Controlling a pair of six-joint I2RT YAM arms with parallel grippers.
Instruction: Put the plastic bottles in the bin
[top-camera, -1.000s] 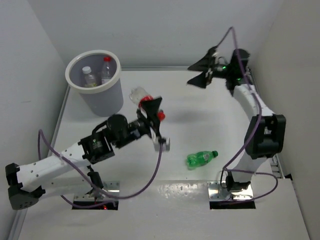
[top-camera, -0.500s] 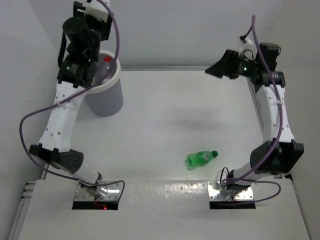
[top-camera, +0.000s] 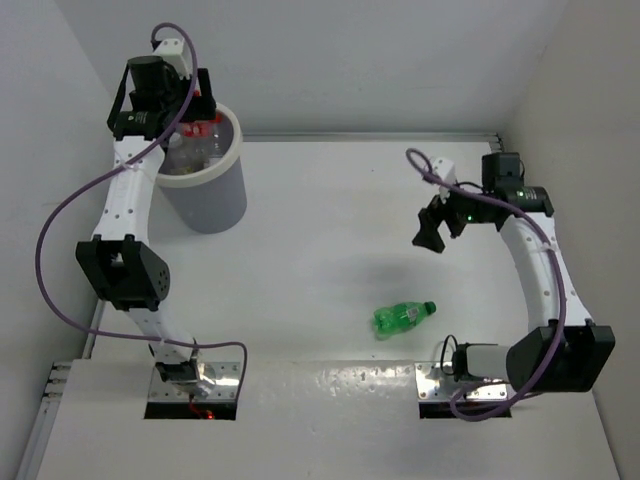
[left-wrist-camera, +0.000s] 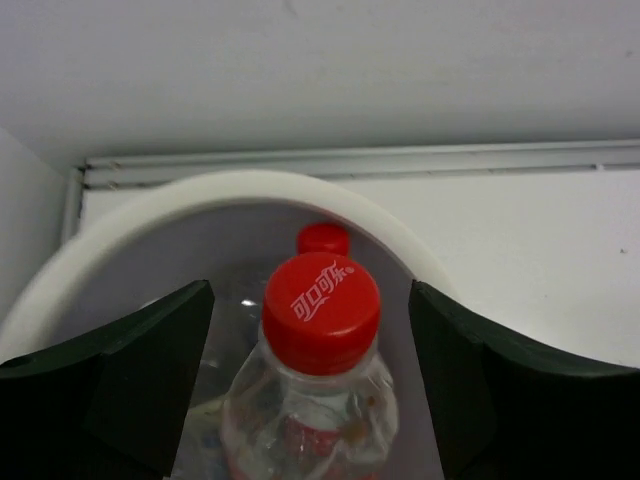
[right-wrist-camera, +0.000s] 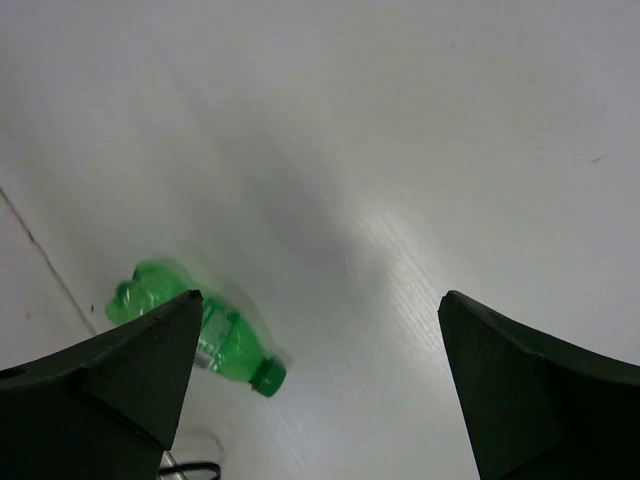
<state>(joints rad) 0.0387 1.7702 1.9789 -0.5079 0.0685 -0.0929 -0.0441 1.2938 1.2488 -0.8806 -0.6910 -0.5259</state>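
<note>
My left gripper (top-camera: 196, 118) hangs over the bin (top-camera: 212, 198), a round grey bucket with a thick white rim (left-wrist-camera: 250, 187). Its jaws stand open, wide of a clear bottle with a red cap (left-wrist-camera: 322, 310) that sits between them without touching either finger. Another red cap (left-wrist-camera: 323, 238) shows deeper in the bin. A green bottle (top-camera: 402, 316) lies on its side on the table, also in the right wrist view (right-wrist-camera: 215, 335). My right gripper (top-camera: 432, 225) hovers open and empty above the table, up and to the right of that green bottle.
White walls close the table at the back and on both sides. A raised rail (left-wrist-camera: 400, 160) runs along the back edge behind the bin. The arm bases and their cables (top-camera: 200, 375) sit at the near edge.
The left arm swung the red-capped bottle from mid-table up over the bin and its jaws opened. The right arm came down from the back wall toward the table's middle.
</note>
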